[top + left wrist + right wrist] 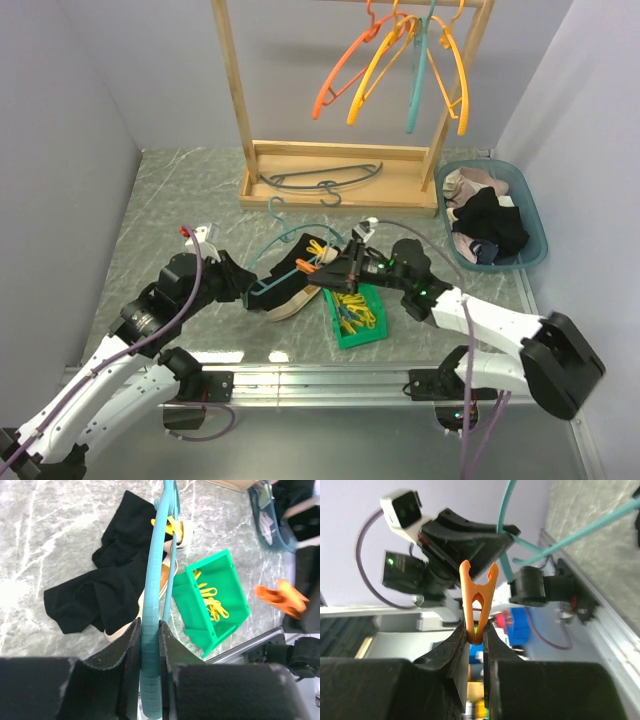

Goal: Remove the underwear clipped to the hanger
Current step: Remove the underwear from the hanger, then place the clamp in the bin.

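The teal hanger (283, 238) lies tilted low over the table. My left gripper (252, 285) is shut on its left end. Black underwear (100, 590) hangs by one end from the hanger, with a beige piece (285, 305) beneath it. A yellow peg (172, 526) still sits on the hanger bar at the cloth's far end. My right gripper (476, 637) is shut on an orange peg (477, 597), held in the air just right of the hanger (308, 266). That peg touches no cloth.
A green bin (340, 338) with several yellow pegs sits next to the underwear. A teal basket (541, 245) at the right holds dark and light clothes. The wooden rack (340, 165) at the back carries several coloured hangers, and a grey hanger lies on its base.
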`<action>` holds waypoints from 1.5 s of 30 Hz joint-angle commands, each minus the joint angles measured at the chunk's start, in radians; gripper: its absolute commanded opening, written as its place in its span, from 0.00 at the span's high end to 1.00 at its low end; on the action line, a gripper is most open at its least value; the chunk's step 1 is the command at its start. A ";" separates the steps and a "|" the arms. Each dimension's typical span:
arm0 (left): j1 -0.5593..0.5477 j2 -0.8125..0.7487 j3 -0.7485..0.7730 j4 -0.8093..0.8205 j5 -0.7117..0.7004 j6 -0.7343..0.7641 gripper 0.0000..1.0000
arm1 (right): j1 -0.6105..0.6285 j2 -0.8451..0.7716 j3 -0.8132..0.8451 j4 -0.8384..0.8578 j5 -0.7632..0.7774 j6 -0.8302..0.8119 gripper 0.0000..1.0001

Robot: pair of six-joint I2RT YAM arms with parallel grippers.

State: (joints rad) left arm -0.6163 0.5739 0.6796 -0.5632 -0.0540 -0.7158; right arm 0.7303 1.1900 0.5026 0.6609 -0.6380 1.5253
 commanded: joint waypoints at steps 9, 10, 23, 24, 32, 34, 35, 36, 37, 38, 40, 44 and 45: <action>-0.002 0.001 0.063 -0.021 -0.092 0.032 1.00 | -0.068 -0.357 -0.071 -0.756 0.104 -0.439 1.00; -0.002 -0.003 0.063 -0.030 -0.096 0.032 1.00 | -0.069 -0.433 -0.093 -0.832 0.171 -0.444 1.00; -0.002 -0.019 0.058 -0.026 -0.056 0.032 1.00 | -0.077 -0.561 -0.112 -0.966 0.322 -0.412 0.36; -0.002 -0.022 0.057 -0.026 -0.053 0.033 1.00 | -0.077 -0.561 -0.104 -0.972 0.330 -0.415 0.32; -0.002 -0.045 0.078 -0.041 -0.018 0.049 1.00 | -0.083 -0.491 -0.033 -0.864 0.273 -0.416 0.28; -0.002 -0.046 0.090 -0.053 -0.021 0.049 1.00 | -0.086 -0.440 -0.003 -0.813 0.244 -0.413 0.28; -0.002 -0.046 0.097 -0.056 -0.024 0.050 1.00 | -0.085 -0.419 0.008 -0.798 0.236 -0.415 0.28; -0.002 -0.046 0.112 -0.061 -0.035 0.052 1.00 | -0.086 -0.383 0.034 -0.779 0.232 -0.418 0.28; -0.002 -0.048 0.124 -0.073 -0.046 0.055 1.00 | -0.086 -0.368 0.045 -0.768 0.227 -0.421 0.28; -0.002 -0.054 0.136 -0.082 -0.058 0.061 1.00 | -0.088 -0.353 0.056 -0.756 0.225 -0.428 0.28; -0.002 -0.057 0.188 -0.096 -0.090 0.070 1.00 | -0.089 -0.310 0.092 -0.735 0.224 -0.439 0.28; -0.002 -0.062 0.291 -0.153 -0.136 0.093 1.00 | -0.092 -0.247 0.183 -0.711 0.260 -0.514 0.33; -0.002 -0.063 0.307 -0.161 -0.142 0.095 1.00 | -0.092 -0.222 0.232 -0.722 0.274 -0.536 0.34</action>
State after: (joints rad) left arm -0.6167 0.5289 0.8921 -0.7296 -0.1421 -0.6502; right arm 0.6460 0.9321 0.6117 -0.1265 -0.3973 1.0748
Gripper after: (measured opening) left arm 0.200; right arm 0.673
